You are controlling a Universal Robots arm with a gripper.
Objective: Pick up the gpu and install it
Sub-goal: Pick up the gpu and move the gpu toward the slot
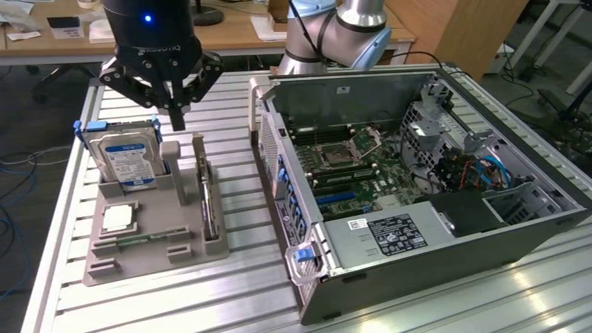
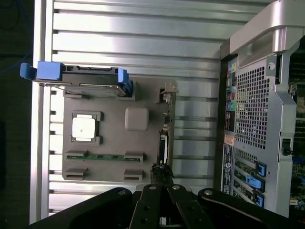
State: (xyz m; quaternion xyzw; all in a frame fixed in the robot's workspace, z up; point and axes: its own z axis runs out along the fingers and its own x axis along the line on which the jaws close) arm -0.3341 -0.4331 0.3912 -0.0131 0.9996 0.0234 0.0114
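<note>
Hanging high above a grey holder, the black hand points straight down with its two fingers pressed together and nothing between them. The gpu stands on its long edge in a slot along the holder's side toward the exterior view's right, a thin dark card running from far to near. The hand's tip sits well above the card. In the wrist view the closed hand lines up with one end of the gpu, seen edge-on.

A silver hard drive with blue clips stands upright at the holder's far end, a square CPU chip lies nearer, and a memory stick lies nearest. The holder rests on a slatted metal table. An open computer case lies on the table to the exterior view's right, well apart from the card, its motherboard exposed.
</note>
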